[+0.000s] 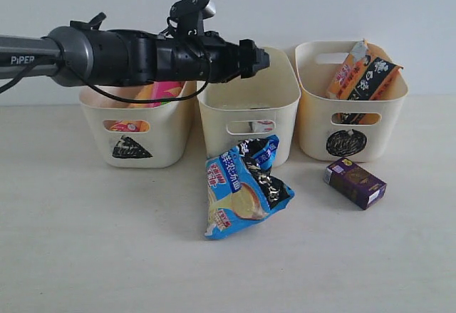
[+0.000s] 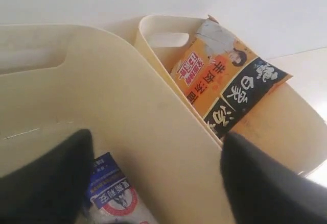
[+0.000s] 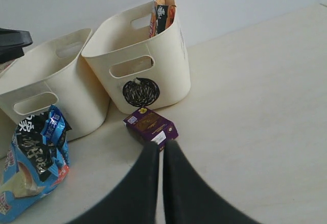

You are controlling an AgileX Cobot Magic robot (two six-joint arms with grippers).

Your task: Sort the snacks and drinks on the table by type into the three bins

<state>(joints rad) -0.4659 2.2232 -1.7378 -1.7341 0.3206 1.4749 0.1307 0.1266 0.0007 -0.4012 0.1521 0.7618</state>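
One table (image 1: 85,256): wide, flat, pale beige surface with faint wood grain; everything below stands on it or hangs over it.
Three bins: alike cream plastic tubs with slot handles, in a row. The triangle-marked bin (image 1: 167,135) is on the left, the middle bin (image 1: 249,103) has its mark hidden, and the circle-marked bin (image 1: 313,131) is on the right.
Left arm (image 1: 107,56): black, reaching in from the left above the tubs.
Left gripper (image 2: 156,133): fingers spread wide with nothing between them, over the middle bin.
Right gripper (image 3: 162,145): fingers pressed together, gripping nothing, above the table in front of the circle-marked bin.
Blue crinkly bag (image 1: 242,192): on the table, leaning against the middle bin's front.
Orange-black crinkly bag (image 1: 363,74): standing in the circle-marked bin.
Yellow and pink chip cylinders (image 1: 160,92): in the triangle-marked bin, largely hidden by the left arm.
Dark purple small carton (image 1: 356,182): on the table, just in front of the circle-marked bin.
White-blue small carton (image 2: 110,193): inside the middle bin.
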